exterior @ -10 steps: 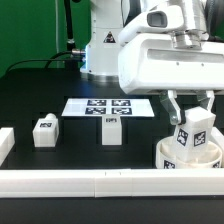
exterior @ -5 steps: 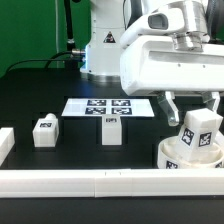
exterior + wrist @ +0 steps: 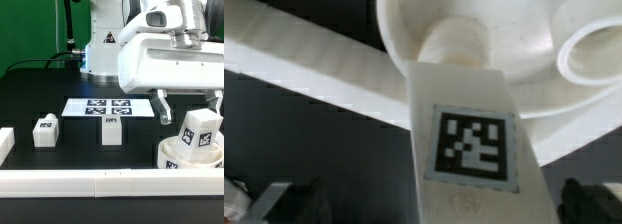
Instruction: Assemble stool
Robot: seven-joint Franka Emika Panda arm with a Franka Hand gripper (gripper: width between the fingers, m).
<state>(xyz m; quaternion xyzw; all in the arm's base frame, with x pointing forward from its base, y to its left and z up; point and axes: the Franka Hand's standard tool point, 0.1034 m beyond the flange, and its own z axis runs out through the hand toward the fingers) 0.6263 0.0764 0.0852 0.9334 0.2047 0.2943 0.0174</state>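
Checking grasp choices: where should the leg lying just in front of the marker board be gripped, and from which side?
Likely from straight above, closing on the two flat side faces of the leg: it lies flat, and the other loose leg sits well apart.

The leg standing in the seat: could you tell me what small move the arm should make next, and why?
Probably lift clear and head for the nearest loose leg. The gripper is open, its fingers apart from the tilted leg, which leans in the seat, seemingly released.
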